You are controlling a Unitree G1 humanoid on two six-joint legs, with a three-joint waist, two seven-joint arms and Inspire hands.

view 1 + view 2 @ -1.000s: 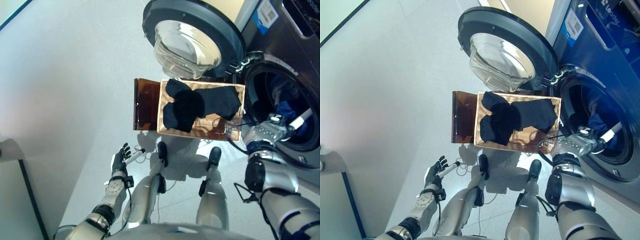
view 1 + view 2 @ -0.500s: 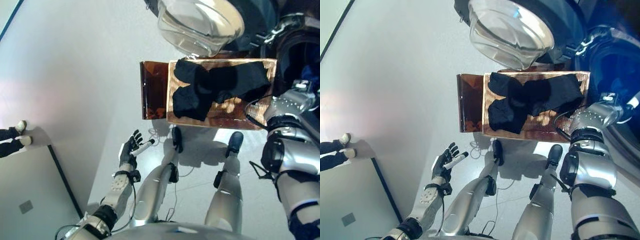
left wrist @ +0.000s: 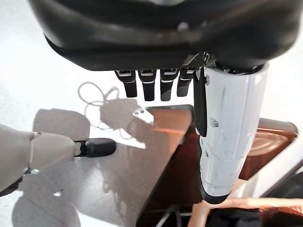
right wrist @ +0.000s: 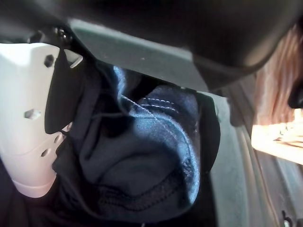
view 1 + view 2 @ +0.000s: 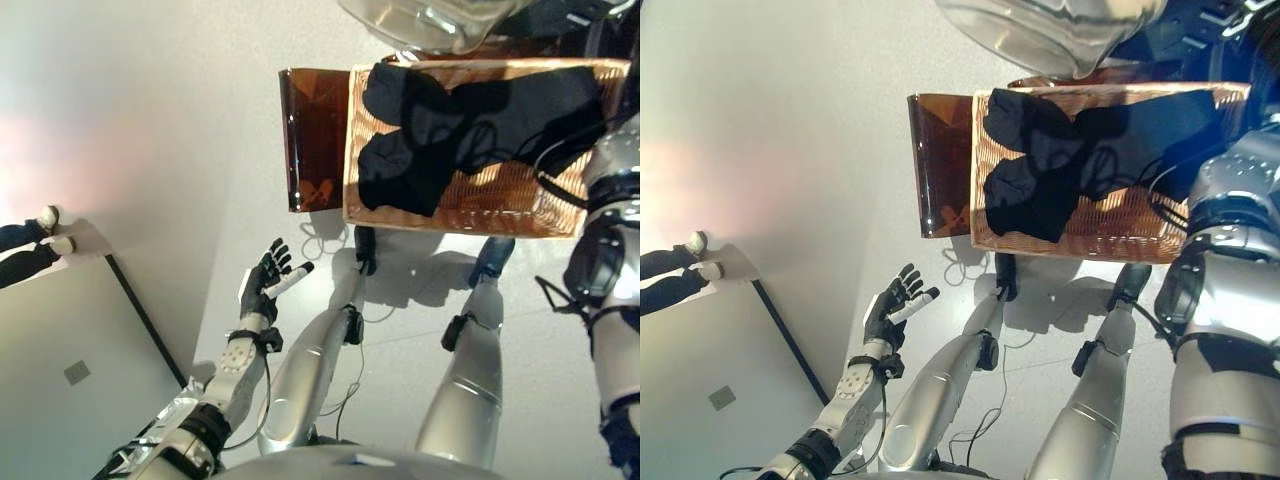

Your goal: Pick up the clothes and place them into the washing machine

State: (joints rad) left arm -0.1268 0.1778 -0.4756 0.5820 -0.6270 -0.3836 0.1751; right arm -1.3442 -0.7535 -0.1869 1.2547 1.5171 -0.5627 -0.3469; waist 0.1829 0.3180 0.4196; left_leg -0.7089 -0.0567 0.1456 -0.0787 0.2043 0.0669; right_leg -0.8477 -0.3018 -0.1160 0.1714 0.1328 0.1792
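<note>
Washing machine door (image 5: 440, 15) glass at top edge of eye views. Below it, woven basket (image 5: 500, 205) on brown see-through stand, black clothes (image 5: 450, 125) draped inside; stand jutting out past its left side. Right arm runs off right edge of eye views, hand unseen there. Right wrist view alone shows right hand (image 4: 33, 137), white-covered thumb against dark blue garment (image 4: 142, 156) with visible stitching; fingers hidden, grip cannot be told. Left hand (image 5: 262, 290) over bare floor, well apart from basket, fingers spread and released, holding nothing; left wrist view confirms. Person's shoes (image 5: 45, 230) at far left.
</note>
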